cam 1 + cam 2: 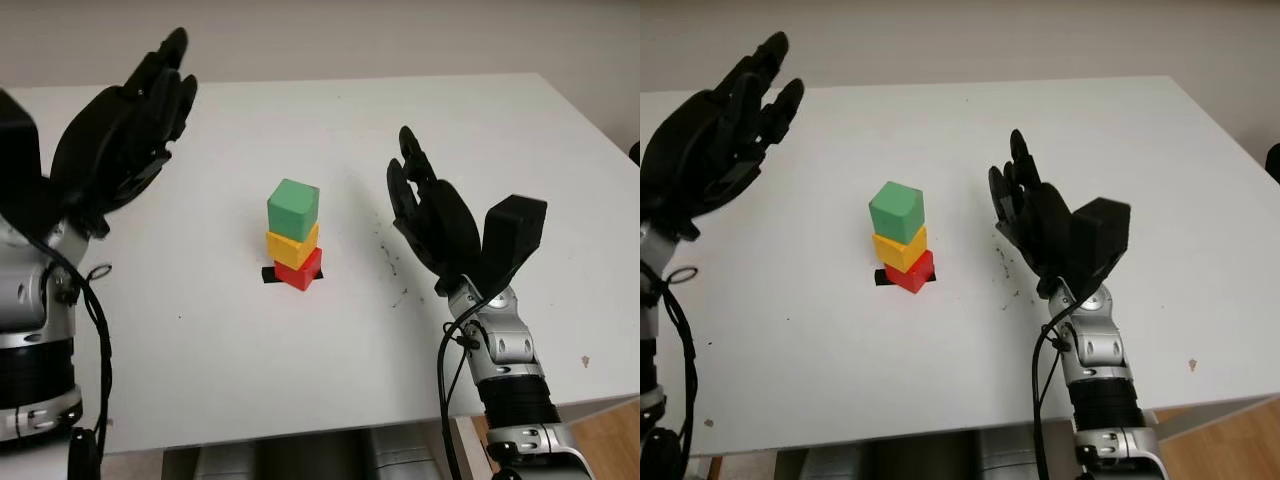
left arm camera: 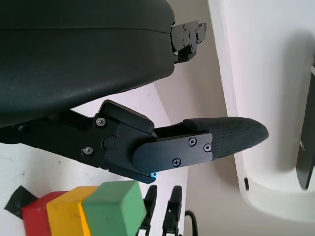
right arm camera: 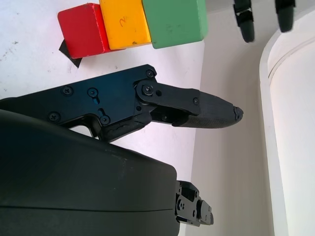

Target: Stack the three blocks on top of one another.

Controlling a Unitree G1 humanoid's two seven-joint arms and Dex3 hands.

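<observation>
A stack of three blocks stands at the middle of the white table: the red block at the bottom on a black tape mark, the yellow block on it, the green block on top, slightly turned. My left hand is raised at the far left of the stack, open and holding nothing. To the right of the stack my right hand is held up, open, its palm facing the blocks and well apart from them. The stack also appears in the wrist views, with the green block outermost.
Small dark specks mark the table between the stack and my right hand. The table's front edge runs close to my arms, and its right edge lies past my right arm.
</observation>
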